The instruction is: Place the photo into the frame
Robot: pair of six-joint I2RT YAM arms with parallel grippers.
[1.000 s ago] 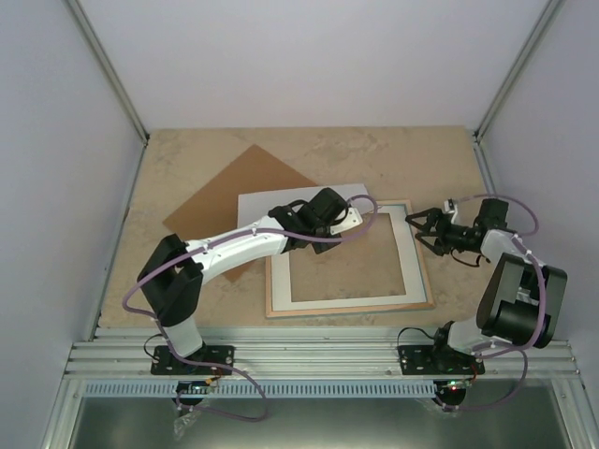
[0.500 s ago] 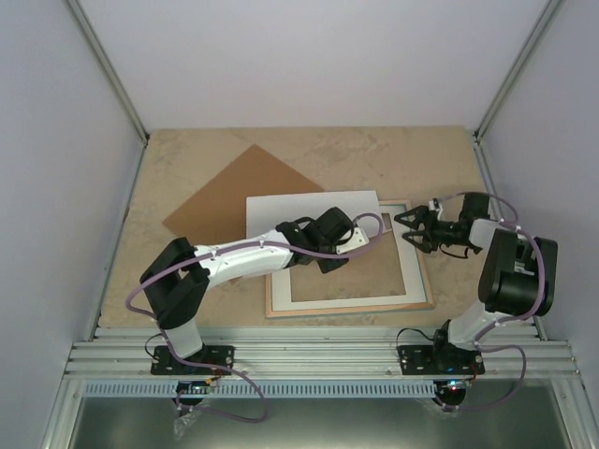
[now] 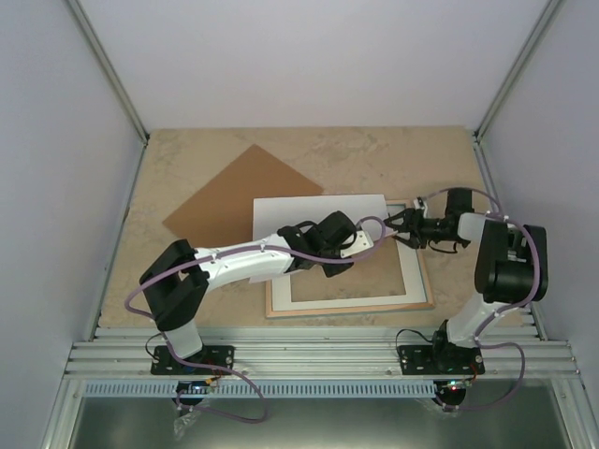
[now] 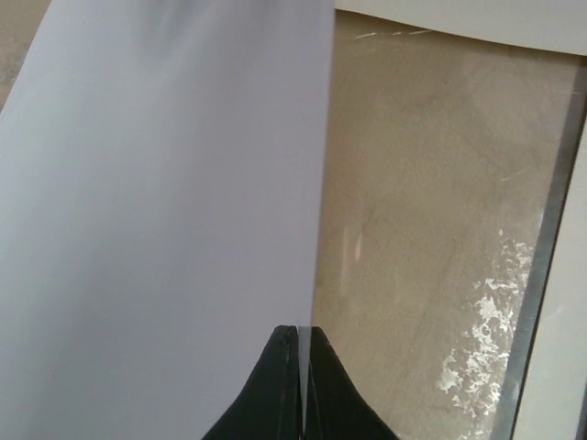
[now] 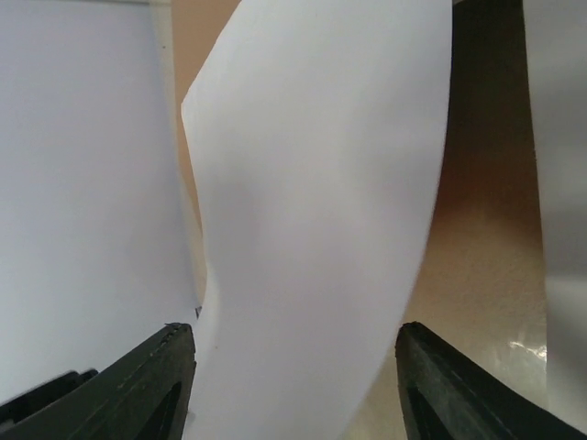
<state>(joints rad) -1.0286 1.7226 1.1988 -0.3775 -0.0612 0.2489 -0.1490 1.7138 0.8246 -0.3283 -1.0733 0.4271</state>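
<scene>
Transfer step: rectangular paper photo [image 3: 314, 213], white reverse up, hangs over far-left of light-wood rectangular frame [image 3: 351, 310], near edge pinched by left gripper [image 4: 300, 335]; right gripper [image 5: 292, 335] jaws spread astride its right edge; next likely needs second pinch, then squaring into opening

We find a beige, marbled table [image 3: 421, 159]. Two items lie flat on it. A brown board [image 3: 234, 187] sits at the back left, turned corner-on to the near edge. A frame [image 3: 346, 311] lies front of centre, bare wood face up, with a white mat [image 3: 413, 271] inside its rim. Whether board and frame touch is hidden.
</scene>
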